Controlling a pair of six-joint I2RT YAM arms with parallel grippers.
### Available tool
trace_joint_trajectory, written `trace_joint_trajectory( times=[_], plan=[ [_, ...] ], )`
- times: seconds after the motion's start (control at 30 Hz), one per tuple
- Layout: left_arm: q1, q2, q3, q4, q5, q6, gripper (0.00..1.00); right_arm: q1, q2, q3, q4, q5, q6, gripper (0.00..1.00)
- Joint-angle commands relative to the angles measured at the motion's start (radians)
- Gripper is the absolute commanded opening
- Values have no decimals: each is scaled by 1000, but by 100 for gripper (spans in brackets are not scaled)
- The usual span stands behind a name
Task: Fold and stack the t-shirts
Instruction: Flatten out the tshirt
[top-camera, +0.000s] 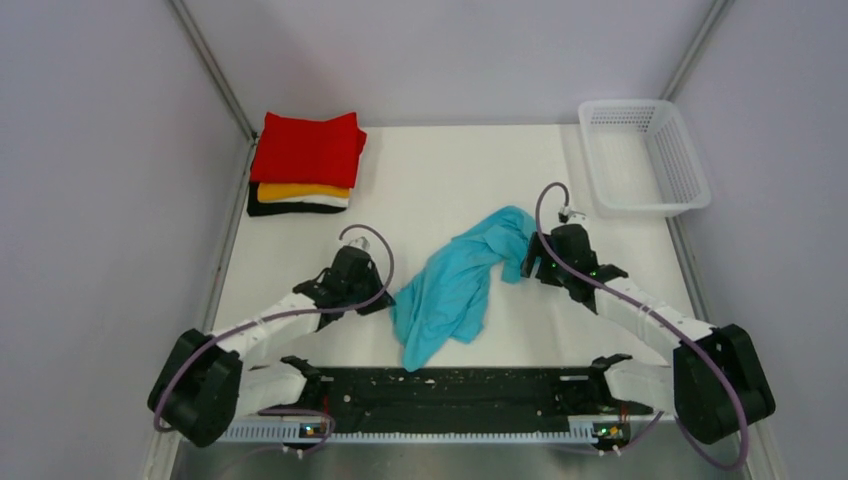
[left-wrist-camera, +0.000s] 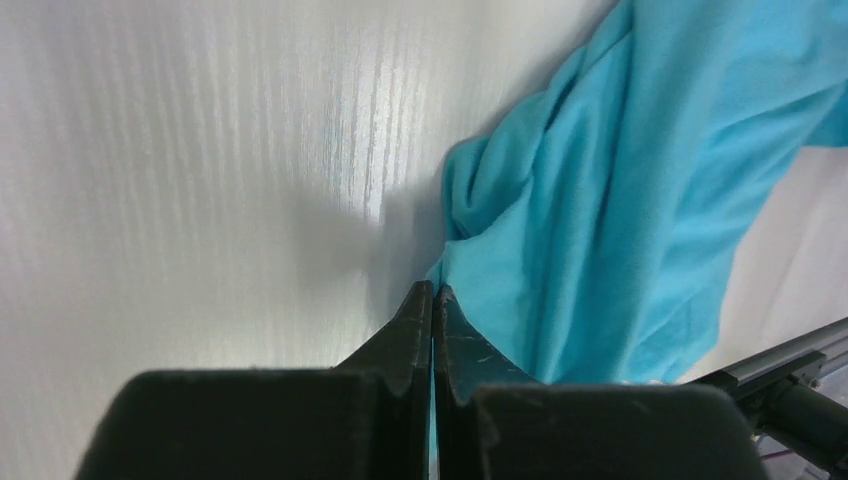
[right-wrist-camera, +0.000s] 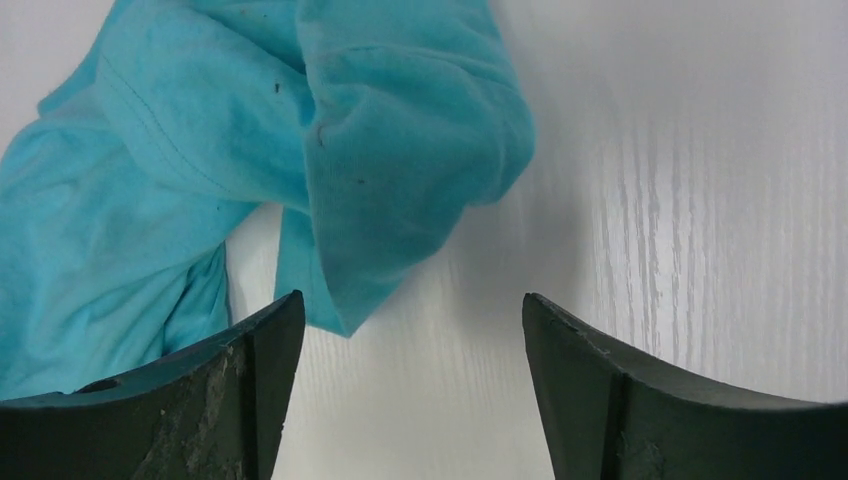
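A crumpled turquoise t-shirt (top-camera: 455, 285) lies in a diagonal heap at the table's middle. My left gripper (top-camera: 378, 300) is at its left edge, shut, with a sliver of turquoise cloth between the fingers in the left wrist view (left-wrist-camera: 433, 290); the tee (left-wrist-camera: 620, 200) spreads to the right there. My right gripper (top-camera: 528, 268) is open and empty beside the tee's upper right end; in the right wrist view (right-wrist-camera: 412, 300) a tee corner (right-wrist-camera: 400, 150) hangs just ahead of the left finger. A folded stack sits at the far left: red (top-camera: 308, 148) on top, then orange (top-camera: 303, 190), white (top-camera: 310, 200) and black (top-camera: 270, 208).
A white plastic mesh basket (top-camera: 645, 205) stands at the far right corner. A black rail (top-camera: 450, 385) runs along the near edge between the arm bases. Grey walls close in the table on the left, back and right.
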Motion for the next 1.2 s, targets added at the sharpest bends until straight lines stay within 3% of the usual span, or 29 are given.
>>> trace_joint_trajectory(
  times=[0.0,0.2,0.33,0.57,0.73,0.87,1.17],
  plan=[
    [-5,-201,-8,-48,-145,-1,0,35,87,13,173,85,22,76],
    [-7,-352,24,-96,-247,52,0,37,186,18,306,228,1,37],
    [-7,-419,81,-121,-321,84,0,37,157,57,274,247,-7,0],
    [-7,-553,247,-220,-452,138,0,36,-160,150,34,312,-102,0],
    [-7,-645,381,-265,-538,202,0,36,-380,298,-118,262,-180,0],
    [-7,-684,547,-294,-550,265,0,37,-468,507,-201,133,-232,0],
    [-6,-701,838,-311,-441,344,0,36,-464,945,-242,-259,-205,0]
  ],
)
